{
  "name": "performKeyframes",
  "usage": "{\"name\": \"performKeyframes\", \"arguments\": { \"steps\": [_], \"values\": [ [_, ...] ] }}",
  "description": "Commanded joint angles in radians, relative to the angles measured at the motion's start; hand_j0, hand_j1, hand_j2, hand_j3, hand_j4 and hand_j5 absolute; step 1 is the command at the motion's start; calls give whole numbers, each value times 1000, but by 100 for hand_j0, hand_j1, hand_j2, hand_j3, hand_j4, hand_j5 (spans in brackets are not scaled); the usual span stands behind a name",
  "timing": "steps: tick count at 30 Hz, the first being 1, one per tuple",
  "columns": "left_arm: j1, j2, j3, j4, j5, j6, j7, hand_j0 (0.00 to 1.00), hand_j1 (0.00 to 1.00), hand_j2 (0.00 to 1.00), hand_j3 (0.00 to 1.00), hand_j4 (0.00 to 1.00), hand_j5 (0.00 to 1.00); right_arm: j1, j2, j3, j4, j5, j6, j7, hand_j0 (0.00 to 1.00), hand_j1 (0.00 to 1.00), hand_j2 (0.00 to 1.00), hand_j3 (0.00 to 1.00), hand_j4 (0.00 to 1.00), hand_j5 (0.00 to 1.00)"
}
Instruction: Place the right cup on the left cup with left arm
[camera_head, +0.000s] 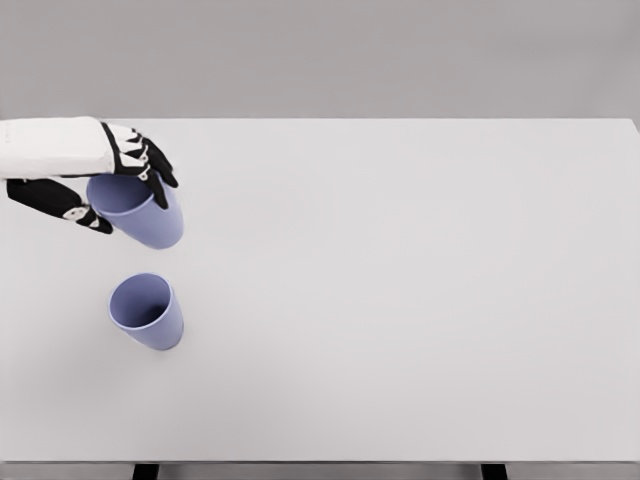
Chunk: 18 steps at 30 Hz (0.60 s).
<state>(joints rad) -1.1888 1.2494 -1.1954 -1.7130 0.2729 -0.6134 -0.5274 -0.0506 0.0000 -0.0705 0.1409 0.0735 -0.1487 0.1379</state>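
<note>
Two lavender-blue cups show in the head view, both at the left of the white table. One cup stands upright on the table, mouth open upward. The other cup is farther back, tilted, and held at its rim. My left hand comes in from the left edge and is shut on this cup, with black fingers over the far side of the rim and the thumb on the near side. The held cup is apart from the standing one. My right arm does not show.
The table's front edge runs along the bottom of the picture, with two dark legs below it. A grey wall lies behind the far edge.
</note>
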Motion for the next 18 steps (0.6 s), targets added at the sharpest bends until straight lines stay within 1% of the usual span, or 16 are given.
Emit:
{"name": "performKeyframes", "arguments": {
  "steps": [1, 5, 8, 10, 13, 18],
  "values": [
    [0, 30, 2, -23, 25, 3, -32, 61, 61, 61, 61, 61, 61, 0, 0, 0, 0, 0, 0, 0, 100, 100, 100, 100, 100, 100],
    [-14, 47, 2, -37, 45, 3, -40, 61, 61, 61, 61, 61, 61, 0, 0, 0, 0, 0, 0, 0, 100, 100, 100, 100, 100, 100],
    [-26, 85, 2, -48, 61, 3, -42, 61, 61, 61, 61, 61, 61, 0, 0, 0, 0, 0, 0, 0, 100, 100, 100, 100, 100, 100],
    [-26, 100, 2, -50, 65, 3, -43, 62, 62, 62, 62, 62, 62, 0, 0, 0, 0, 0, 0, 0, 100, 100, 100, 100, 100, 100],
    [-23, 108, -1, -50, 69, 3, -80, 62, 62, 62, 62, 62, 62, 0, 0, 0, 0, 0, 0, 0, 100, 100, 100, 100, 100, 100],
    [-17, 114, -16, -50, 72, 3, -82, 62, 62, 62, 62, 62, 62, 0, 0, 0, -1, 0, 0, 0, 100, 100, 100, 100, 100, 100]
  ]
}}
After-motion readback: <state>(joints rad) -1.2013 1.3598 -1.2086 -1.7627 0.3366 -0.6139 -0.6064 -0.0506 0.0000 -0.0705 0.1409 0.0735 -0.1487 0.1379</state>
